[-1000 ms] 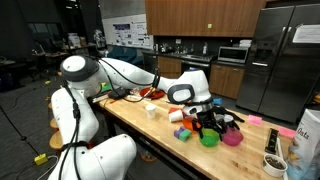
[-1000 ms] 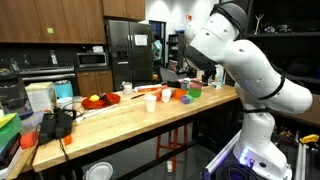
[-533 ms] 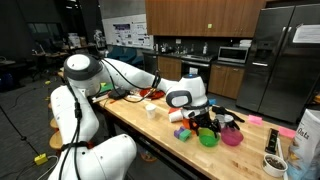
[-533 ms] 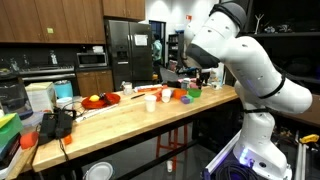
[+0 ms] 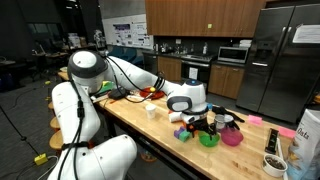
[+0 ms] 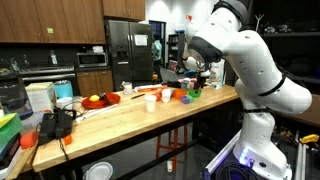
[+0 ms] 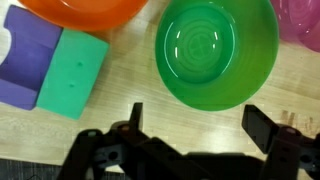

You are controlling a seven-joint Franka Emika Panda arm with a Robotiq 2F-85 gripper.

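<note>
My gripper (image 7: 200, 125) is open and empty, its two dark fingers spread wide just above the wooden tabletop (image 7: 150, 125). A green bowl (image 7: 217, 52) sits right ahead of the fingers, empty. An orange bowl (image 7: 85, 10) lies to its left, a pink bowl (image 7: 303, 20) at the right edge. A teal block (image 7: 72, 72) and a purple block (image 7: 26, 58) lie side by side at the left. In an exterior view the gripper (image 5: 207, 124) hangs low over the green bowl (image 5: 208, 139), with the pink bowl (image 5: 231, 137) to its right.
A white cup (image 5: 152, 111) and a red plate (image 5: 151, 93) stand further along the table. A white bag (image 5: 309, 140) and a white bowl with dark bits in it stand at the table's end. In an exterior view a red plate with fruit (image 6: 98, 100) and black cables (image 6: 55, 124) lie on the table.
The arm has come down and the gripper has dropped closer to the table by the green bowl. The objects on the table have not moved.
</note>
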